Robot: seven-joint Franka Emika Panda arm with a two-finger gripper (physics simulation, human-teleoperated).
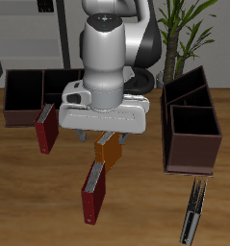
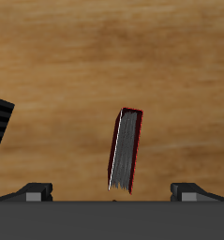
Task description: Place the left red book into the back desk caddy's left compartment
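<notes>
Your gripper [image 2: 112, 194]: fingers wide apart, holding nothing | front red book [image 1: 93, 193] lies just below, untouched | back desk caddy [image 1: 24, 96] well apart.

Even, soft light w/ no glare, only faint shadows under the slim dark red hardcover book [image 1: 93, 193] on the brown wood-grain table [image 1: 145, 207]; both renders low-res, slightly soft, no edge distortion.

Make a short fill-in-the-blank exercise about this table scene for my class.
1. The gripper is open and holds ____.
2. Besides the left red book, the table carries ____ other red book.
3. The third book, lying behind the front red one, is ____ in colour.
Missing words: nothing; one; orange.
</notes>
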